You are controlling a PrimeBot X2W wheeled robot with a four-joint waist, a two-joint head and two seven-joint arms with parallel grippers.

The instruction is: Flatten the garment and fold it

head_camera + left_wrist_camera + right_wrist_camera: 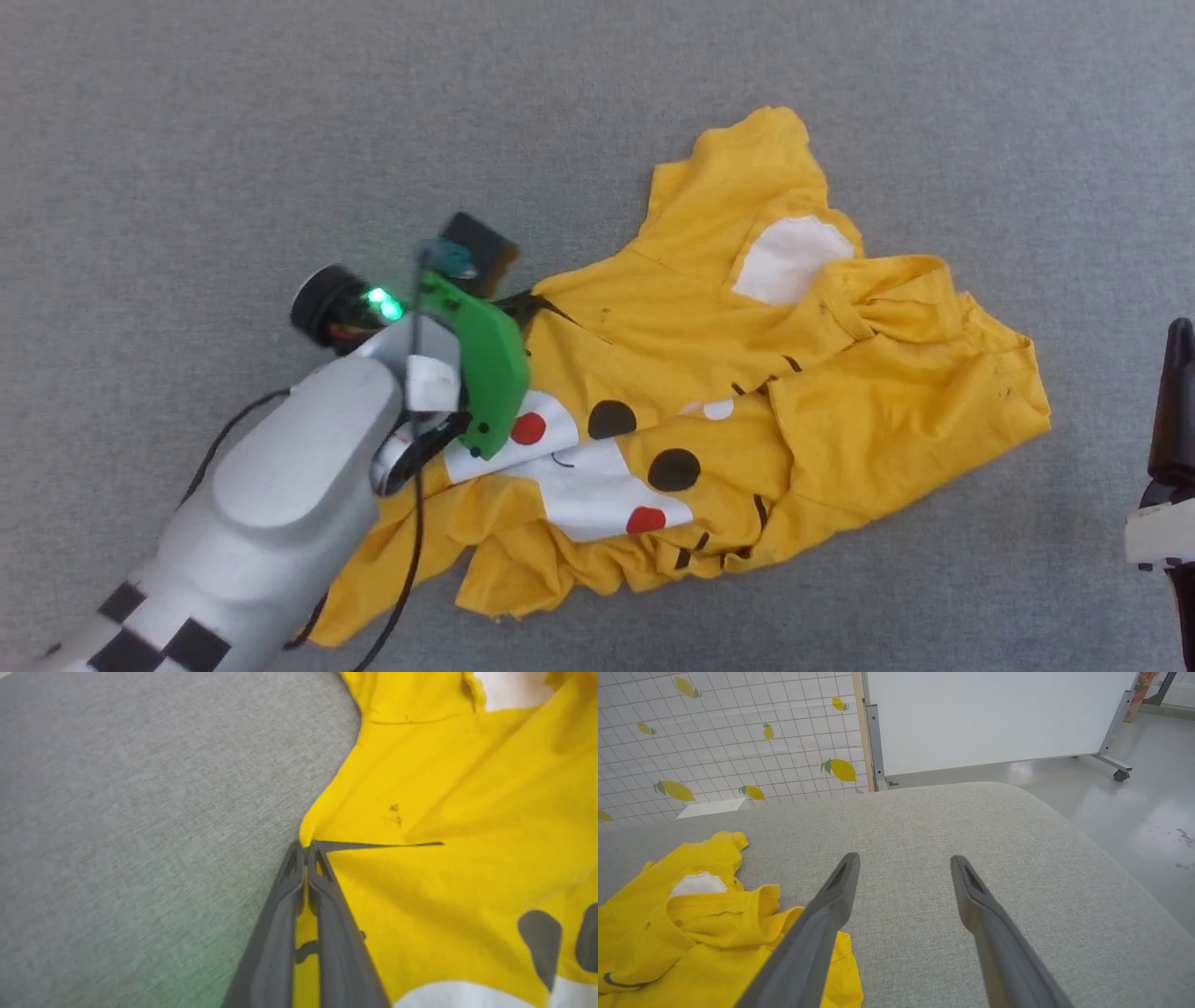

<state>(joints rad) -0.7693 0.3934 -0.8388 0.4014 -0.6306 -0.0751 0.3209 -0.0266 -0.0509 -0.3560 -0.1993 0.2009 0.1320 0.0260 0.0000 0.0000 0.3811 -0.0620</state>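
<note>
The left pincer [307, 854] is seen at about 9 o'clock of the garment [747, 373] in the head view, partly covered by the green cover [485, 373] on its wrist. In the left wrist view its two dark fingers [285, 891] are pressed together on the edge of the yellow cloth, and a strip of cloth is seen between them, so the garment is pinched there. The pale forearm [271, 504] enters from 7 o'clock, with a black cable [411, 541] hanging beside it.

The garment is laid crumpled on the grey counter [280, 112], near the middle of the head view. It is not flat: the part at 3 o'clock is folded over itself, and the hem at 6 o'clock is wrinkled. A white ear patch [794, 257] is shown toward 12 o'clock, and the white muzzle [579, 476] with red dots and black spots toward 7 o'clock.

The right pincer [903, 863] is found at 3 o'clock of the garment, apart from it. Its fingers are spread wide over bare counter; the cloth is not touched by them. Past the counter's rounded edge, a tiled wall with lemons [714, 732], a white panel [994, 714] and a shiny floor [1134, 812] are seen.
</note>
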